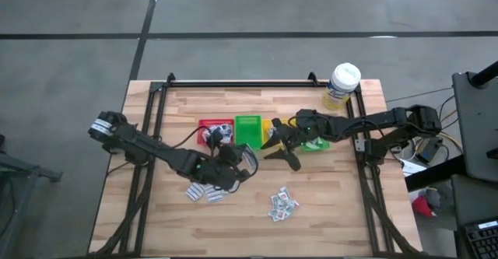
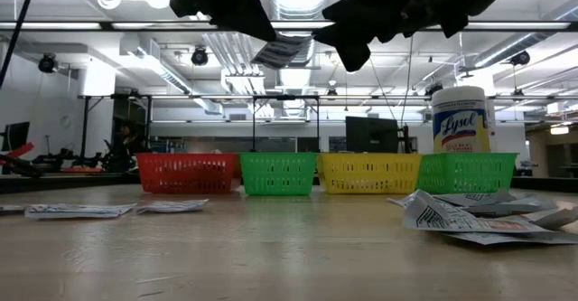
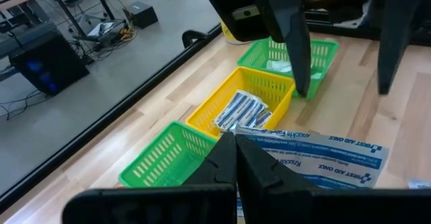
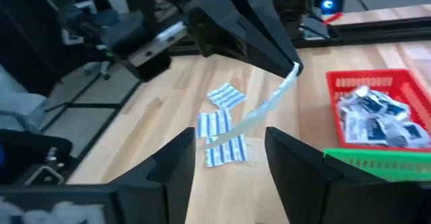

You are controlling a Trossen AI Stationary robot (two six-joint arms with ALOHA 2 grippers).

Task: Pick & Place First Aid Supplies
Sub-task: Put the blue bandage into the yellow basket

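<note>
Four small plastic lattice bins stand in a row near the far edge of the wooden slatted table [image 1: 327, 204]: a red bin [image 1: 215, 126], a green bin [image 1: 248, 130], a yellow bin [image 3: 244, 103] and a second green bin [image 3: 291, 59]. The red one holds a heap of crumpled white packets [image 4: 377, 120]; the yellow one holds flat blue-striped ones.

The left gripper [image 3: 236, 158] is closed on a long flat white strip packet [image 3: 316, 158] with blue print, held above the table's middle. The right gripper [image 4: 229, 150] hangs close by with its fingers partly open and nothing between them.

Three loose packets [image 1: 204, 193] lie toward the near edge below the left gripper, and a small pile [image 1: 282, 204] lies farther right. A white-capped Lysol bottle [image 1: 342, 85] stands at the far right corner.
</note>
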